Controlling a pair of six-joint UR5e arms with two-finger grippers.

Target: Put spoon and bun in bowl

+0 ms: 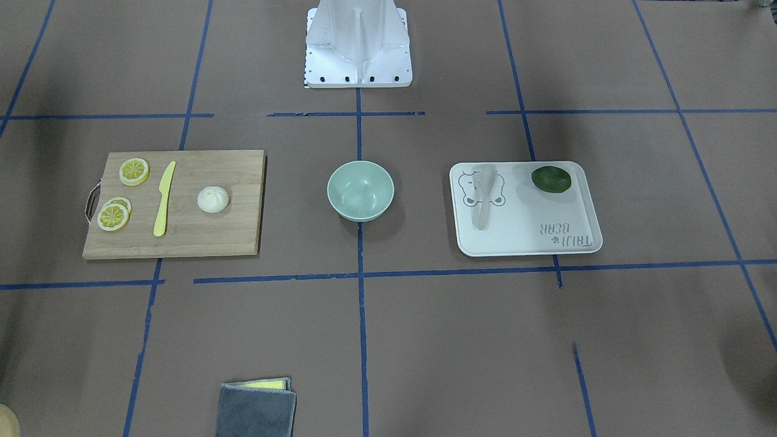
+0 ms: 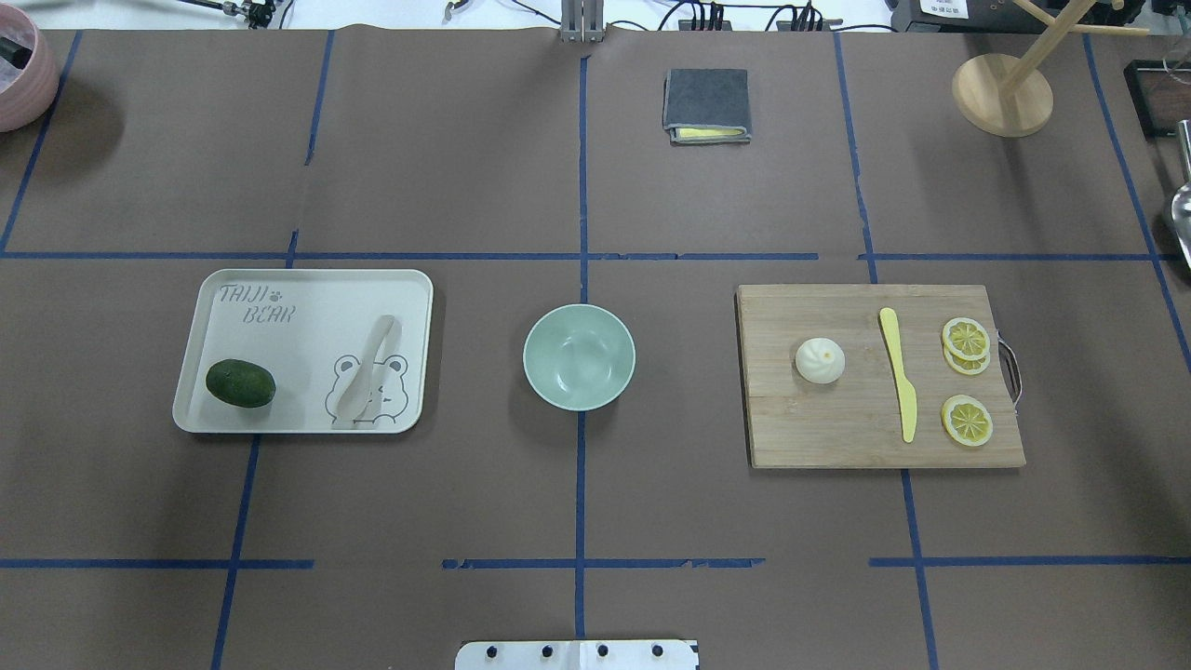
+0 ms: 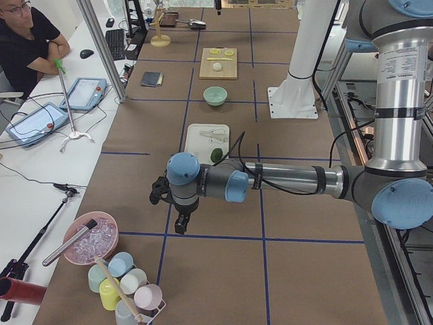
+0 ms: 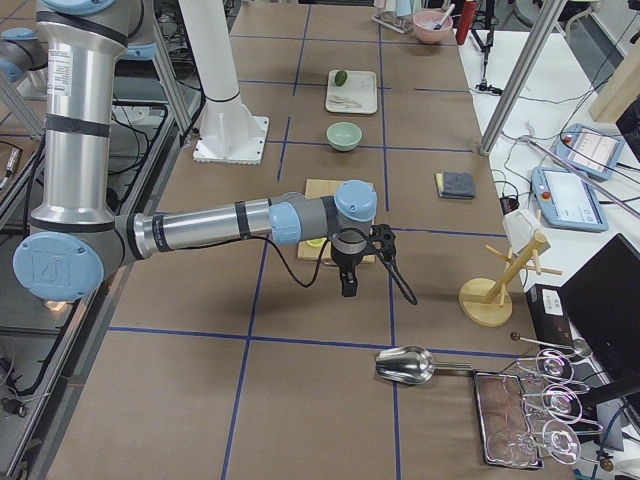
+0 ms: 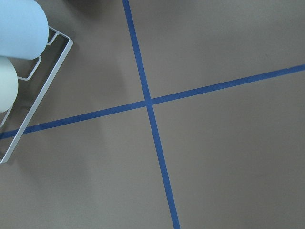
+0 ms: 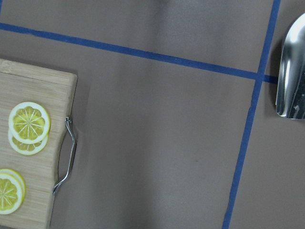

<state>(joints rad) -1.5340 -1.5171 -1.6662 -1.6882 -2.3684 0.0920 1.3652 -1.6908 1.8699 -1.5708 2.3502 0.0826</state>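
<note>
The pale mint-green bowl (image 1: 360, 190) (image 2: 579, 356) stands empty at the table's middle. The beige spoon (image 1: 484, 197) (image 2: 365, 370) lies on the white bear-printed tray (image 1: 528, 237) (image 2: 307, 298). The white pleated bun (image 1: 213, 199) (image 2: 820, 360) sits on the wooden cutting board (image 1: 200, 237) (image 2: 837, 437). My left gripper (image 3: 180, 222) hangs over the bare table beyond the tray, far from the spoon. My right gripper (image 4: 348, 278) hangs just beyond the board's outer end. Both show only in the side views, so I cannot tell whether they are open or shut.
A dark green avocado (image 2: 240, 382) lies on the tray. A yellow knife (image 2: 899, 372) and lemon slices (image 2: 967, 338) lie on the board. A folded grey cloth (image 2: 706, 104), a wooden stand (image 2: 1002, 93), a metal scoop (image 4: 405, 365) and a cup rack (image 3: 125, 288) sit further out.
</note>
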